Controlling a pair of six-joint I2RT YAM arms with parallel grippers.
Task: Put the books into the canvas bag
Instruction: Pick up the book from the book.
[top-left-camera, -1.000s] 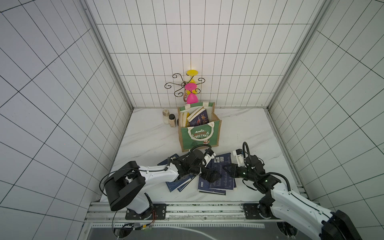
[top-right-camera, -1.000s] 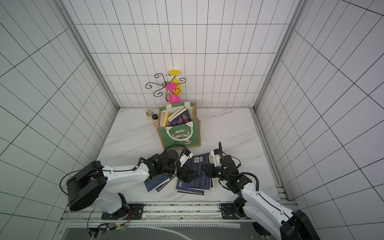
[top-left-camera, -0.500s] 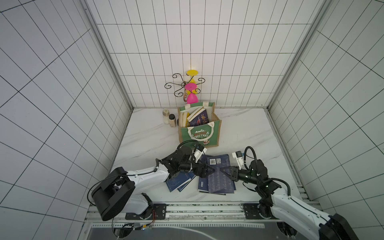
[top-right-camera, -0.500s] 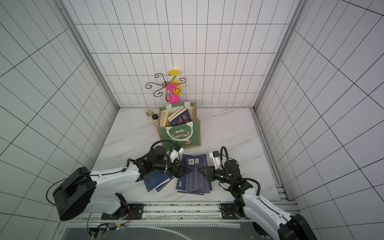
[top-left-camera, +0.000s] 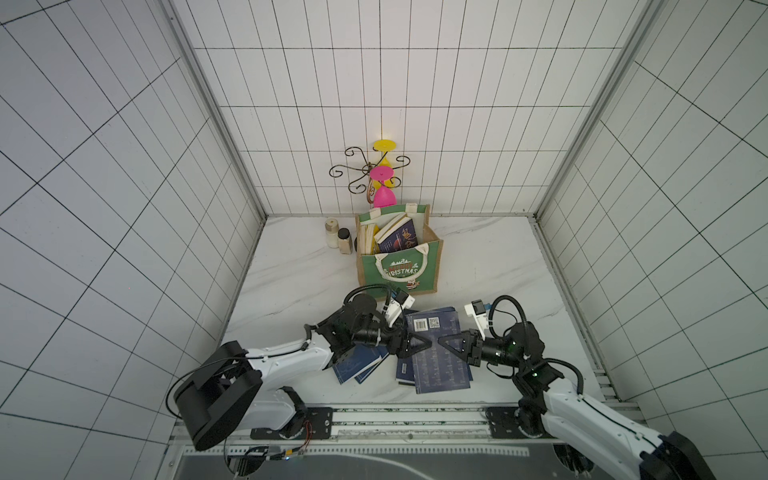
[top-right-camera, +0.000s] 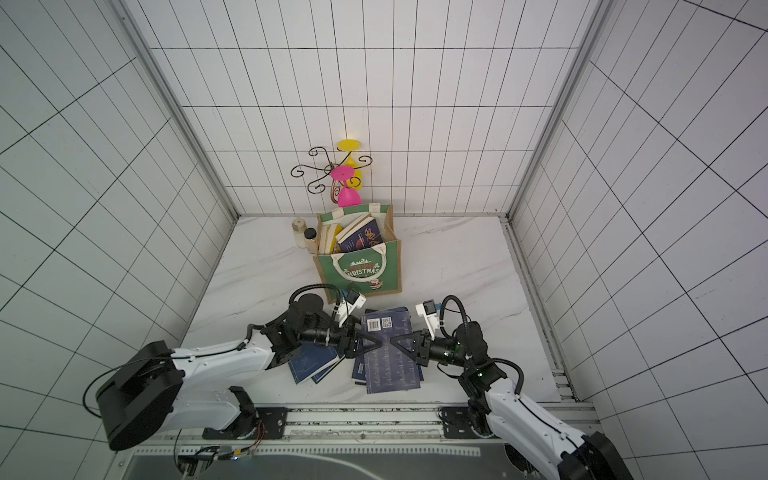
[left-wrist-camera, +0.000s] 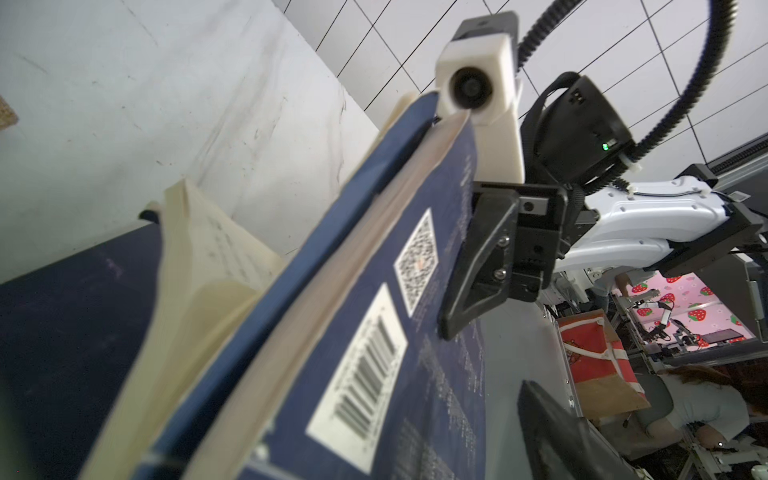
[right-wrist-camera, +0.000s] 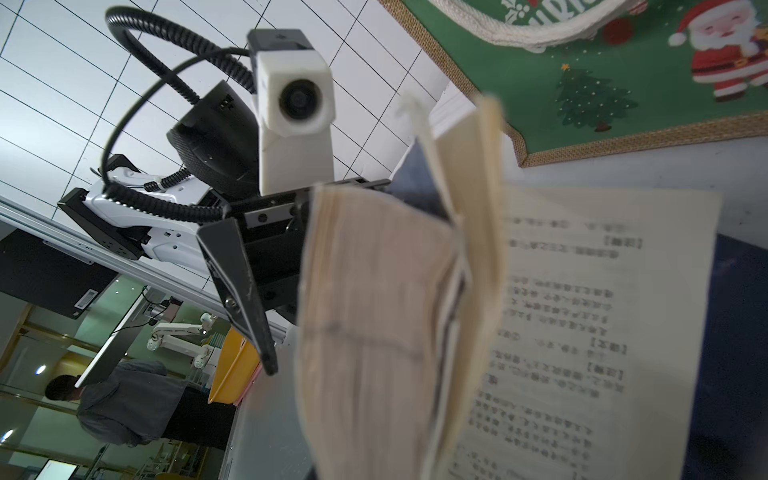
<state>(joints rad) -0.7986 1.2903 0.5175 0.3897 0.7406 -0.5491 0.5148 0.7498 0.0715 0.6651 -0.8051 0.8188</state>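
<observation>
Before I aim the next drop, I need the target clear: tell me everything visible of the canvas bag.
The canvas bag is boxy tan jute with a green front panel, white loop handles and white CHRISTMAS print with a Santa. It stands upright, open-topped, at the back of the table, books leaning inside, two jars close by its side.

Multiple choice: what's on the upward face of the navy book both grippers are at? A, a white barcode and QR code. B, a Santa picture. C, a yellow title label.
A: the navy book shows a white barcode and QR code in both top views.
</observation>
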